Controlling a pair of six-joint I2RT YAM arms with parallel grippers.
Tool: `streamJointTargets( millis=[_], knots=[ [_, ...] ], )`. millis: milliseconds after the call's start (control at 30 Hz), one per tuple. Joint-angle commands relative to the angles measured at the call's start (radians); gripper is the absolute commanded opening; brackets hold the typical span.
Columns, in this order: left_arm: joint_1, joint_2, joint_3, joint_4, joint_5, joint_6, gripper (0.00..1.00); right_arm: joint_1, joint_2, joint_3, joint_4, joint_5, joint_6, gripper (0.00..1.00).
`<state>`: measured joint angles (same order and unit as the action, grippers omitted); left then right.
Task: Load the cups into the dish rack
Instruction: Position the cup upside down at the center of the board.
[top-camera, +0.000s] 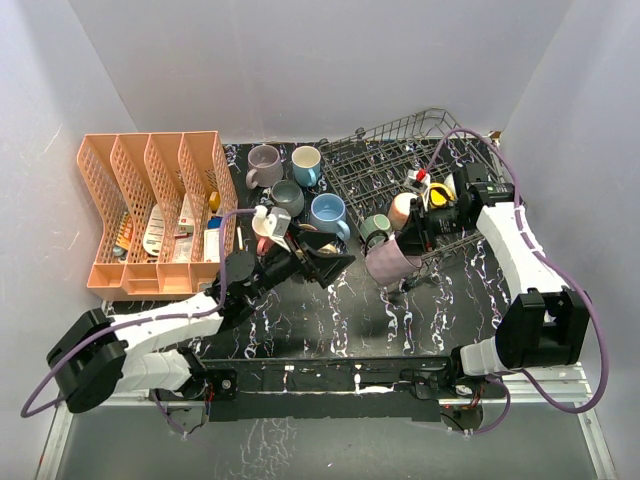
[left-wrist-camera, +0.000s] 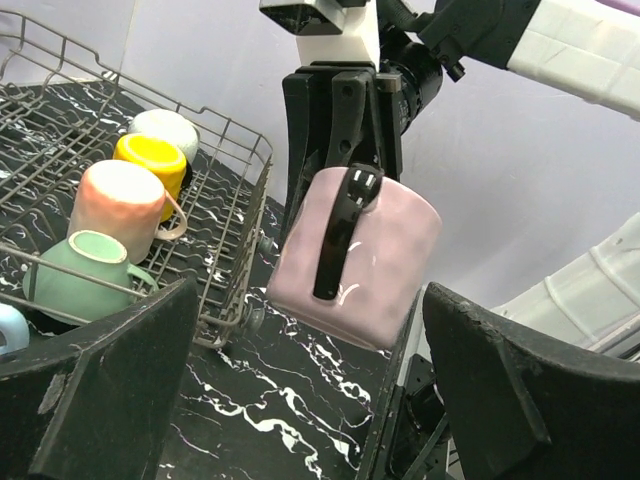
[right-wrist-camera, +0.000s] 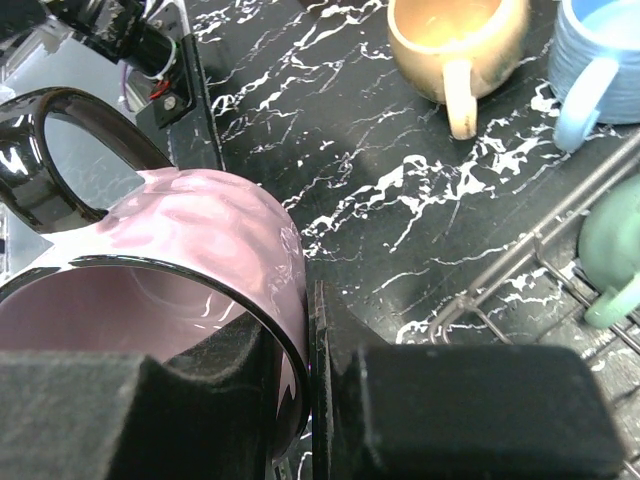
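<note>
The right hand (top-camera: 409, 245) pinches the pink mug (top-camera: 390, 264) by its rim, seemingly clear of the tabletop (top-camera: 340, 312), just outside the dish rack (top-camera: 385, 150). Next, hand it over to the left hand.

Enclosed at the back and both sides by plain pale walls (top-camera: 300, 60), matte and bare. Furnished with one black table (top-camera: 330, 320), veined in white, edged at the near side by a grey metal strip (top-camera: 300, 450). Lit evenly, with soft shadows only.
</note>
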<state>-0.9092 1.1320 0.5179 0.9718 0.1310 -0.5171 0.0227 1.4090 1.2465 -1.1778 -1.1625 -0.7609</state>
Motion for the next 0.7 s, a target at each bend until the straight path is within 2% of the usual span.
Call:
streamJointTargets(
  millis=[0, 167, 533, 667],
  knots=[
    [0.001, 0.064, 0.079, 0.157, 0.033, -0.009, 0.91, 0.024, -0.007, 0.009, 0.017, -0.119, -0.001, 0.08],
    [0.001, 0.147, 0.118, 0.2, 0.024, -0.066, 0.88, 0.041, 0.004, 0.007, 0.017, -0.129, -0.004, 0.08],
    [0.001, 0.332, 0.175, 0.406, 0.088, -0.216, 0.7, 0.058, 0.016, 0.005, 0.017, -0.139, -0.006, 0.08],
    [0.001, 0.38, 0.187, 0.475, 0.099, -0.258, 0.6, 0.061, 0.022, 0.004, 0.015, -0.144, -0.006, 0.08]
  ],
)
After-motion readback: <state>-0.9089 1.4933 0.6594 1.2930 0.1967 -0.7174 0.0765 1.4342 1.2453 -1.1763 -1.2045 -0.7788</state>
